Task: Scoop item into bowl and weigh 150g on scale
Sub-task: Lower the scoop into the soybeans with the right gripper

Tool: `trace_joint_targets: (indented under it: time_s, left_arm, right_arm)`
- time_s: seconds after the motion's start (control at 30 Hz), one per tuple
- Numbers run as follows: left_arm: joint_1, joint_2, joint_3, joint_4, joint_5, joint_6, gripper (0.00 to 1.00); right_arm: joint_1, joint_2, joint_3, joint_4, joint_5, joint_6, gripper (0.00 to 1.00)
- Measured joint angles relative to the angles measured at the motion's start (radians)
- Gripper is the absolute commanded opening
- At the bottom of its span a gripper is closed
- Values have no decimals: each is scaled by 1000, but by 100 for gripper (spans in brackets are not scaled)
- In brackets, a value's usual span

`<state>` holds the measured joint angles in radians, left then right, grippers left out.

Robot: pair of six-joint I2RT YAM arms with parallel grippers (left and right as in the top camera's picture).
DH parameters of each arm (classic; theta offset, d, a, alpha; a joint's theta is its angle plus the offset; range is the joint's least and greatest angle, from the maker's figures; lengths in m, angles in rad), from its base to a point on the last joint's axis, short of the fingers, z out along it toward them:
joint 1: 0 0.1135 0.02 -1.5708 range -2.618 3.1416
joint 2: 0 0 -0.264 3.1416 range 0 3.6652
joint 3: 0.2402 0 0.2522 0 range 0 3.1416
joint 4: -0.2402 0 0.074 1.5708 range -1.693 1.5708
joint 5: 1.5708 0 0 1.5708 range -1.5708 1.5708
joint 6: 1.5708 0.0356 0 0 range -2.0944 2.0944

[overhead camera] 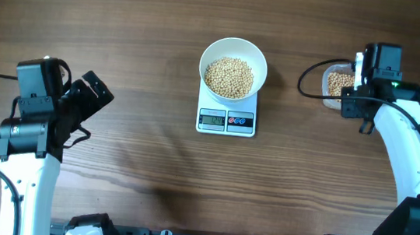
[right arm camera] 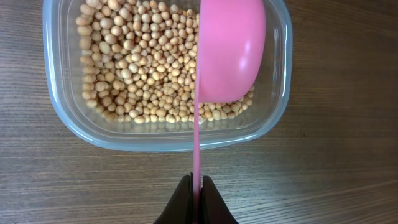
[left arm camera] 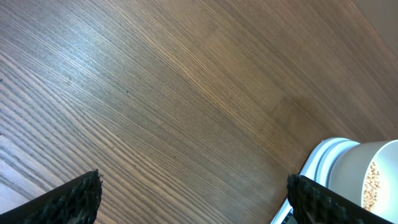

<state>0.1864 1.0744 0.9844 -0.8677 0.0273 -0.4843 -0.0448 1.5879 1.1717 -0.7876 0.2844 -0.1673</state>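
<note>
**Spotter:** What has the right claw got?

**Operator:** My right gripper (right arm camera: 196, 186) is clenched on the thin handle of the pink scoop (right arm camera: 230, 56). The scoop head hangs over the right half of the clear plastic tub (right arm camera: 155, 143), turned on its edge, just above the soybeans (right arm camera: 137, 62). I cannot tell whether it carries any.

**Spotter:** And the target?

**Operator:** The white bowl (overhead camera: 207, 58) sits on the digital scale (overhead camera: 227, 121) at mid-table, well apart from the tub. It already holds a good mound of beans. I cannot read the display from overhead.

**Spotter:** So how do you play the next scoop?

**Operator:** I judge we are near the end, so small loads. I would roll the wrist level before lifting, so nothing spills on the table (overhead camera: 125, 30). Then I would carry it low and tip slowly over the bowl's middle, pausing for the reading to settle.

**Spotter:** Left side?

**Operator:** My left gripper (left arm camera: 193, 190) is released, jaws wide, hovering over bare wood well to the left of the scale. I would leave it parked.
</note>
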Motion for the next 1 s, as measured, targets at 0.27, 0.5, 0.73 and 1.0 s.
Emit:
trace_joint_targets:
  time_s: [0.27, 0.5, 0.73, 1.0]
  left_arm:
    - [0, 0, 0, 0, 0, 0, 100]
    - [0, 0, 0, 0, 0, 0, 100]
    - [0, 0, 0, 0, 0, 0, 100]
    - [0, 0, 0, 0, 0, 0, 100]
  right_arm:
    - [0, 0, 0, 0, -55, -4, 4]
    - [0, 0, -6, 2, -82, 6, 4]
    - [0, 0, -6, 4, -112, 17, 4]
    - [0, 0, -6, 9, -53, 23, 4]
